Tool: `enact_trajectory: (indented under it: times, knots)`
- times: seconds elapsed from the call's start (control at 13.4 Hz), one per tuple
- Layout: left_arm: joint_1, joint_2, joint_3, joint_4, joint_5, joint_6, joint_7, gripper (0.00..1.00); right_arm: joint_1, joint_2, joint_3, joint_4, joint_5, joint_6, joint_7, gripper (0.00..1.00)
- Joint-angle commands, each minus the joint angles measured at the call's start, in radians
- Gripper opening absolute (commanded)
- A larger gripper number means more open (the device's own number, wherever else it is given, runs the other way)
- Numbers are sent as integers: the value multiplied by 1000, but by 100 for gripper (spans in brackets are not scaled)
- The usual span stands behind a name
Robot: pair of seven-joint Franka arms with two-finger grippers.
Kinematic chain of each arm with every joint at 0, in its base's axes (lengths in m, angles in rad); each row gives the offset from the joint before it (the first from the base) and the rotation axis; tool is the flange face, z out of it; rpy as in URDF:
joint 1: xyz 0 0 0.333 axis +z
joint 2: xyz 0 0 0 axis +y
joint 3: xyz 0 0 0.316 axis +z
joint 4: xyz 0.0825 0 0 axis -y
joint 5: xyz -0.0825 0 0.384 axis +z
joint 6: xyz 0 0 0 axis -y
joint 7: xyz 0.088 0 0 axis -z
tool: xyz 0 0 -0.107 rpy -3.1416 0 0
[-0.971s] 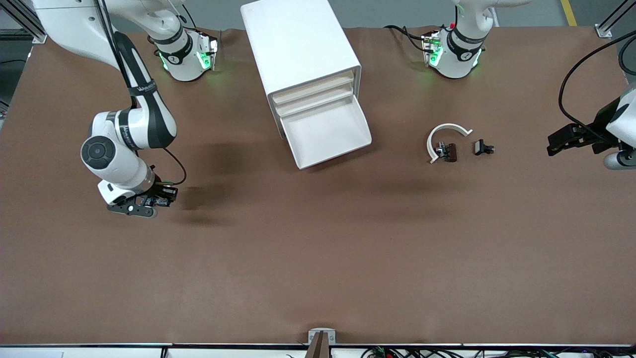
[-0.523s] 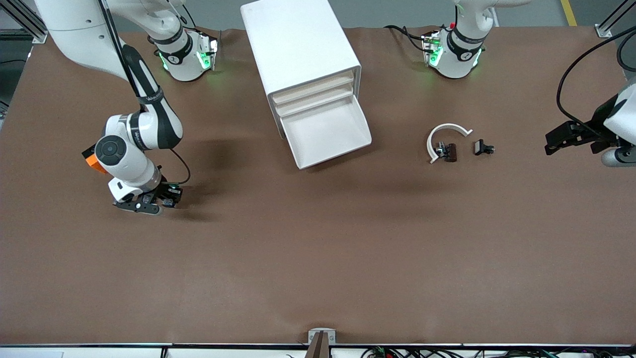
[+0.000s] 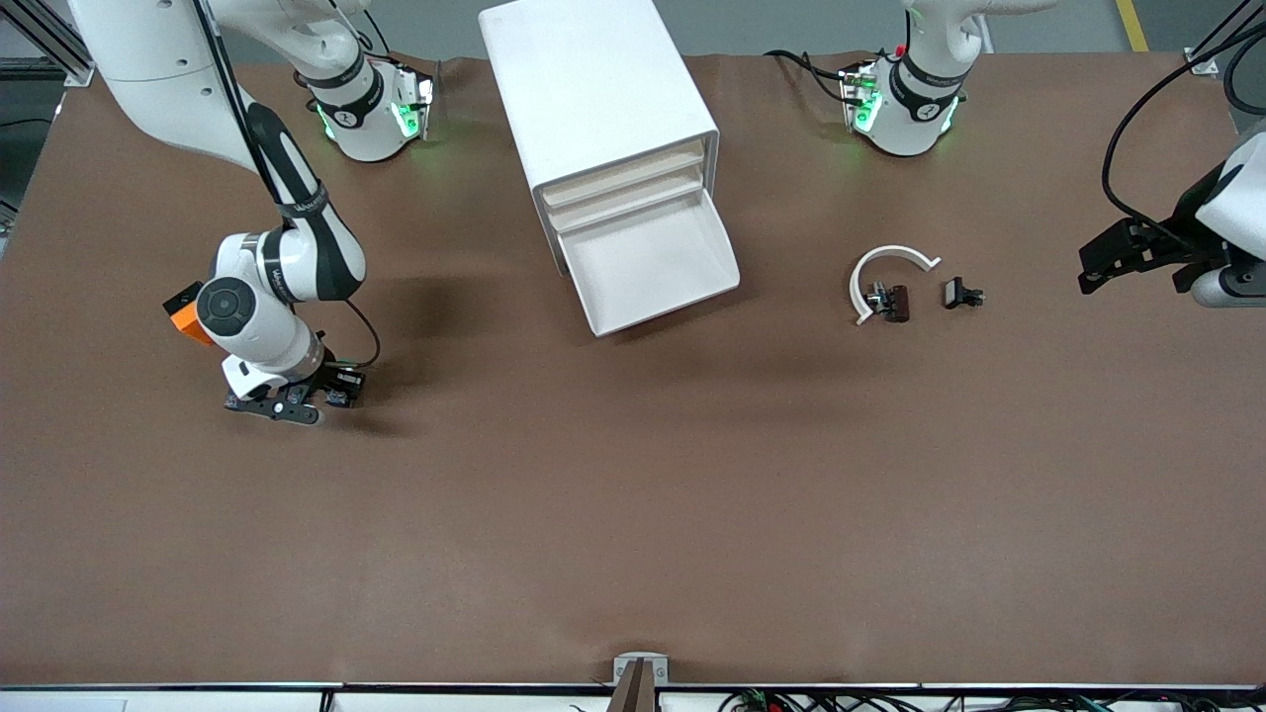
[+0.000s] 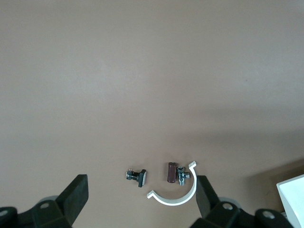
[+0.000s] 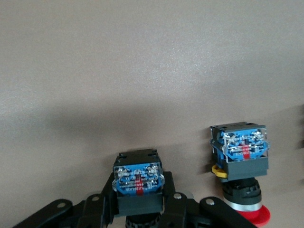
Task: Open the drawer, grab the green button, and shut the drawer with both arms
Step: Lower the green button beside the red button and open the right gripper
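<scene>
Two grippers, one loaded, one free. My right gripper point(image 3: 287, 403) hangs low over the table point(image 3: 633, 514) toward the right arm's end, its fingers clenched on the dark blue-black body of the button point(image 5: 138, 178). The button's cap is hidden between my fingers, so I cannot tell its colour. A red-capped button point(image 5: 242, 156) stands on the table just beside the held one, apart from it.

Farther from the front camera, near the table's middle, the lowest drawer point(image 3: 661, 309) stands pulled out of the white cabinet point(image 3: 593, 89), whose other drawers sit pushed in above it.

Toward the left arm's end lie a white curved clip point(image 3: 890, 259), a brown part point(image 3: 897, 303) inside its arc with a small metal piece touching it, and a small black part point(image 3: 961, 294) just beside them.

My left gripper point(image 3: 1118, 259) waits over the table's edge at the left arm's end, fingers spread wide and grasping nothing.
</scene>
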Motion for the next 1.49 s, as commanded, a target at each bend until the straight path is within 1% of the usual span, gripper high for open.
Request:
enact_trajectory:
  times: [0.0,0.07,0.22,0.37,0.75,0.9,1.05,1.2,1.27,1.42]
  knots:
    - [3,-9,-8,29,-14,-60,-5,100,-19,-19,22,-24,23,5,17,0]
    - [6,-20,-7,27,-22,-65,-5,100,-15,-19,23,-30,23,5,25,0]
    - [36,-60,3,-5,-86,-63,0,100,-10,-19,27,-41,23,15,33,0]
    - [43,-86,-5,-39,-88,-36,0,100,2,-20,25,-41,23,17,34,0]
    - [43,-195,-19,-195,-79,77,4,100,11,-20,25,-41,21,26,34,0]
    - [43,-263,-25,-295,-77,165,3,100,21,-20,25,-40,21,28,34,0]
    - [43,-262,-25,-295,-77,167,7,100,22,-19,25,-40,21,49,33,0]
    - [40,-238,-27,-269,-76,162,4,100,24,-15,25,-38,21,58,33,0]
    - [37,-215,-27,-234,-68,148,1,100,24,-15,25,-38,21,57,34,0]
    - [35,-166,-30,-159,-54,78,-9,100,24,-15,25,-35,21,48,33,1]
